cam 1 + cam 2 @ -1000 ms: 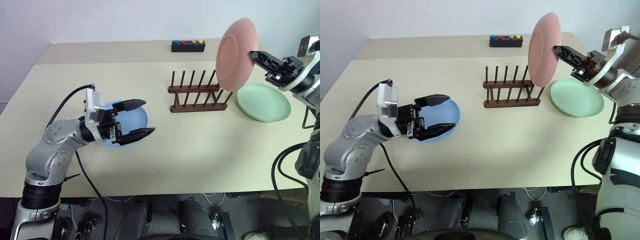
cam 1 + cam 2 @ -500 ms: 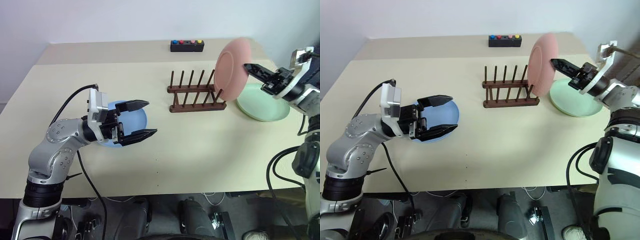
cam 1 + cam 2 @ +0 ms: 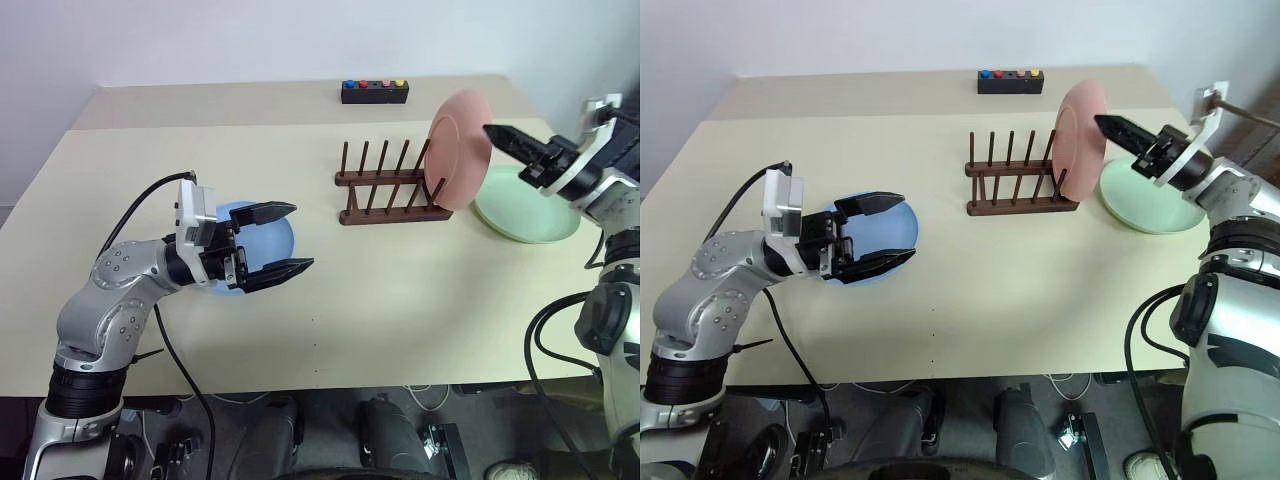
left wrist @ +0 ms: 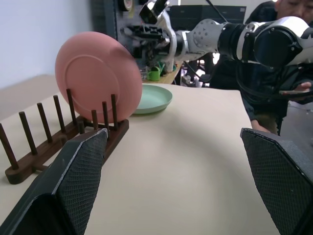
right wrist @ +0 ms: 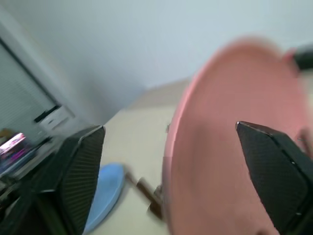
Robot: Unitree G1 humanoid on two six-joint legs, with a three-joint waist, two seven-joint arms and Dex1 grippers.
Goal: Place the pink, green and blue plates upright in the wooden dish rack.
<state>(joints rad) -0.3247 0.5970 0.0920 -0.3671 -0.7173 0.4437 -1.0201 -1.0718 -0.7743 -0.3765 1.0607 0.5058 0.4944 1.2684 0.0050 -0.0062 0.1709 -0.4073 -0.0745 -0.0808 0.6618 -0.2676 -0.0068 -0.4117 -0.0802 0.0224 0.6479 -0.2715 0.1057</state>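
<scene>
The pink plate (image 3: pixel 459 150) stands on edge in the end slot of the wooden dish rack (image 3: pixel 393 186); the right hand (image 3: pixel 1118 127), fingers spread wide, grips nothing. The green plate (image 3: pixel 530 206) lies flat just below that hand; the blue plate (image 3: pixel 883 233) lies under the wide-open, empty left hand (image 3: pixel 281 239), so each arm has its nearer plate.

Three plates: pink plate (image 3: pixel 460 150), green plate (image 3: pixel 530 208), blue plate (image 3: pixel 262 240). One rack (image 3: pixel 390 192). One button box (image 3: pixel 375 92) behind the rack. Two grippers.
</scene>
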